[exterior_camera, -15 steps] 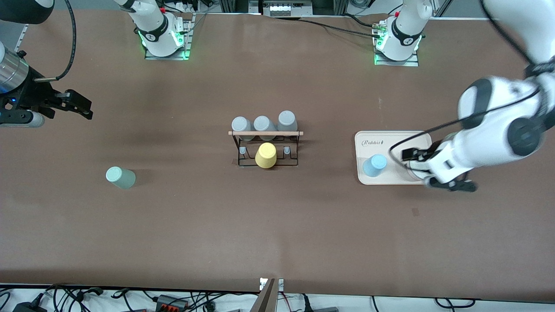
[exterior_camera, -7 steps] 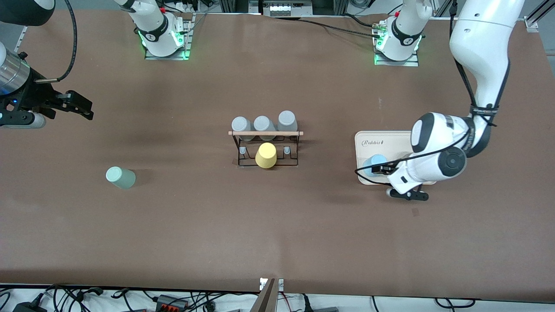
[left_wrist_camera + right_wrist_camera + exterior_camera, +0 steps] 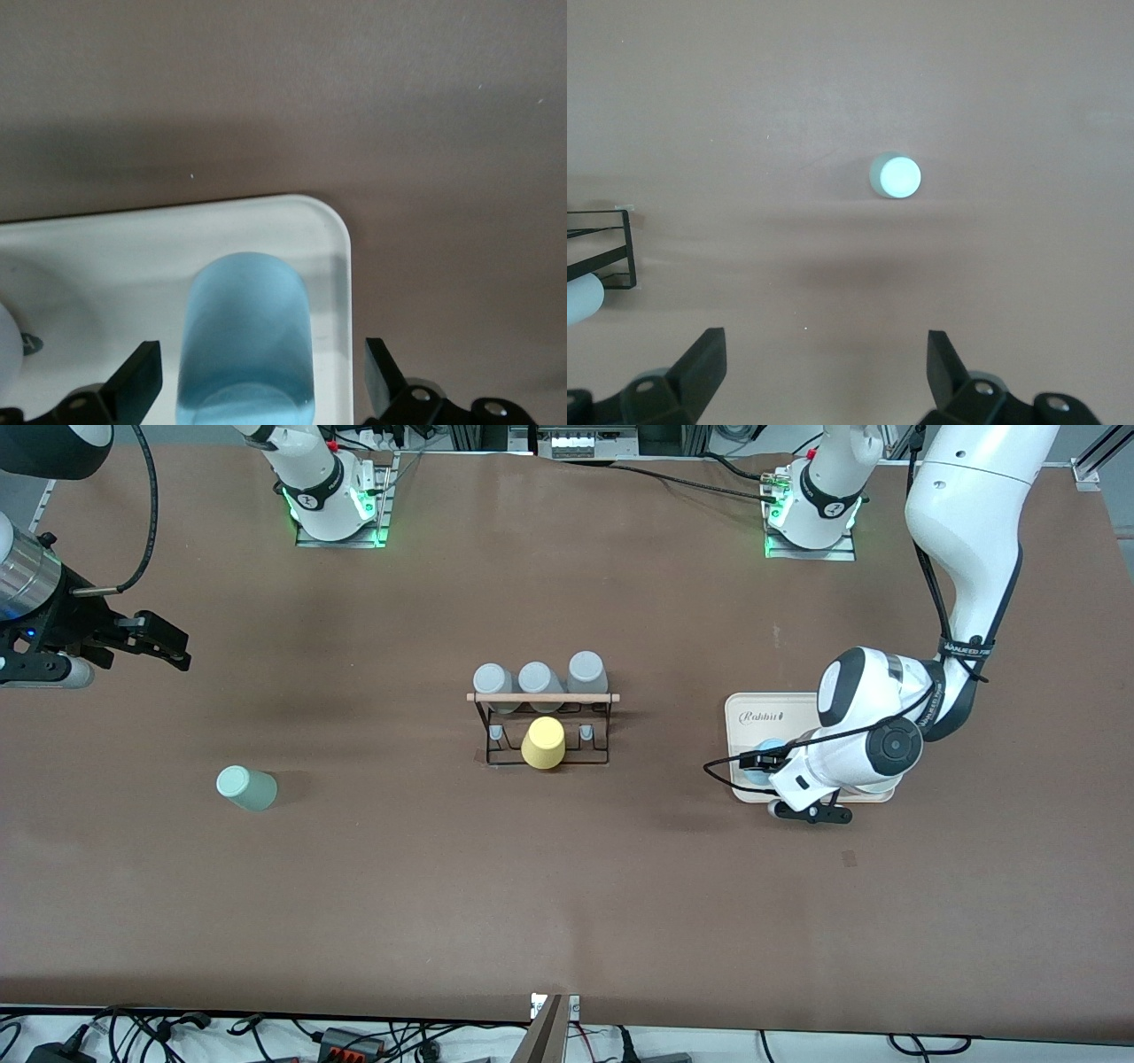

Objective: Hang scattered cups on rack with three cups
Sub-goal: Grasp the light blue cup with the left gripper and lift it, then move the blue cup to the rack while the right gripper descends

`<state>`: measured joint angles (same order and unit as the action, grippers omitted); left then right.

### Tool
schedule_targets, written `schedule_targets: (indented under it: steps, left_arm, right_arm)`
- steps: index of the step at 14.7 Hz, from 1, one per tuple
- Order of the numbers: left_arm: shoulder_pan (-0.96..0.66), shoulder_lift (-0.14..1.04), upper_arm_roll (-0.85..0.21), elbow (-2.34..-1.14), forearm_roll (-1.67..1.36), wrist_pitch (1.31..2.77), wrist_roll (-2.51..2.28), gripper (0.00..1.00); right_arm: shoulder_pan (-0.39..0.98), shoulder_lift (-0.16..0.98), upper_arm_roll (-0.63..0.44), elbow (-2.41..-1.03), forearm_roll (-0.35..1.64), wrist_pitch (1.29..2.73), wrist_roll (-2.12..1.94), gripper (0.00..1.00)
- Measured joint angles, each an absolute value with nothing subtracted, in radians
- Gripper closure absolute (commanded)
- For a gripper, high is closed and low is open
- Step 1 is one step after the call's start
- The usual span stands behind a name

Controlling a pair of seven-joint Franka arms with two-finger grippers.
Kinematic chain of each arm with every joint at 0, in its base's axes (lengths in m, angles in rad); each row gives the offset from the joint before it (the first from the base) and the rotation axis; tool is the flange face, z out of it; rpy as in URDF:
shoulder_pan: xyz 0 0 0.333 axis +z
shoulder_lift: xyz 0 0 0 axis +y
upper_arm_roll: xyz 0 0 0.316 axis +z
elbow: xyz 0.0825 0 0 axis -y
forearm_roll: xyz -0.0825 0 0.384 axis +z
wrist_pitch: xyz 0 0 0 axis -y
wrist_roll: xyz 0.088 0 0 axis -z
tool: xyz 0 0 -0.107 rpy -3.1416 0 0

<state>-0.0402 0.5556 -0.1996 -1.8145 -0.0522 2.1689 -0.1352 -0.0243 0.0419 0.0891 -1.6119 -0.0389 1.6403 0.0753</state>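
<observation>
The light blue cup (image 3: pixel 755 772) stands on the cream tray (image 3: pixel 797 707), at its corner nearest the front camera and the rack. My left gripper (image 3: pixel 780 784) is low over the tray and open. In the left wrist view its fingers (image 3: pixel 133 385) stand on either side of the blue cup (image 3: pixel 248 328) without touching it. The sage green cup (image 3: pixel 246 788) stands alone on the table toward the right arm's end. My right gripper (image 3: pixel 164 642) hangs open and empty above the table there. Its wrist view shows the green cup (image 3: pixel 897 175) far from the gripper (image 3: pixel 824 372). The black wire rack (image 3: pixel 542 726) stands mid-table.
Three grey cups (image 3: pixel 537 680) sit on the rack's pegs farthest from the front camera. A yellow cup (image 3: pixel 543 744) sits on its middle peg nearest the camera. The tray's rim (image 3: pixel 344 257) runs close beside the blue cup. A corner of the rack (image 3: pixel 602 252) shows in the right wrist view.
My left arm has swung across the tray toward the rack and lowered, bringing its open fingers to either side of the blue cup. The right arm and the cups have not moved.
</observation>
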Motion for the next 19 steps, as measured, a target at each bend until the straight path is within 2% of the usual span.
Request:
schedule_targets:
  steps: [2,3,4,5,6,8,11,13,19]
  left_arm:
    - [-0.039,0.551,-0.200,-1.843,-0.052,2.169,-0.137,0.00]
    - [-0.037,0.548,-0.200,-1.853,-0.052,2.169,-0.137,0.10]
    - [-0.036,0.545,-0.199,-1.858,-0.052,2.169,-0.138,0.23]
    - [-0.035,0.544,-0.199,-1.860,-0.052,2.169,-0.140,0.64]
    - [-0.034,0.542,-0.199,-1.860,-0.052,2.169,-0.143,0.79]
    - [-0.028,0.536,-0.199,-1.859,-0.052,2.170,-0.145,0.99]
    - [-0.024,0.520,-0.200,-1.843,-0.052,2.175,-0.145,0.99]
    - [-0.027,0.513,-0.216,-1.790,-0.065,2.169,-0.155,0.99]
    - [-0.085,0.489,-0.346,-1.472,-0.109,1.973,-0.426,0.99]
  right_arm:
    - [-0.024,0.042,0.089,-1.612,-0.039,1.640,0.075,0.00]
    - [-0.024,0.042,0.089,-1.612,-0.039,1.640,0.075,0.00]
    - [-0.024,0.042,0.089,-1.612,-0.039,1.640,0.075,0.00]
    - [-0.024,0.042,0.089,-1.612,-0.039,1.640,0.075,0.00]
    - [-0.024,0.042,0.089,-1.612,-0.039,1.640,0.075,0.00]
    - [-0.024,0.042,0.089,-1.612,-0.039,1.640,0.075,0.00]
    - [-0.024,0.041,0.089,-1.610,-0.039,1.640,0.075,0.00]
    - [-0.024,0.041,0.089,-1.610,-0.039,1.640,0.075,0.00]
    - [-0.024,0.043,0.089,-1.609,-0.039,1.640,0.075,0.00]
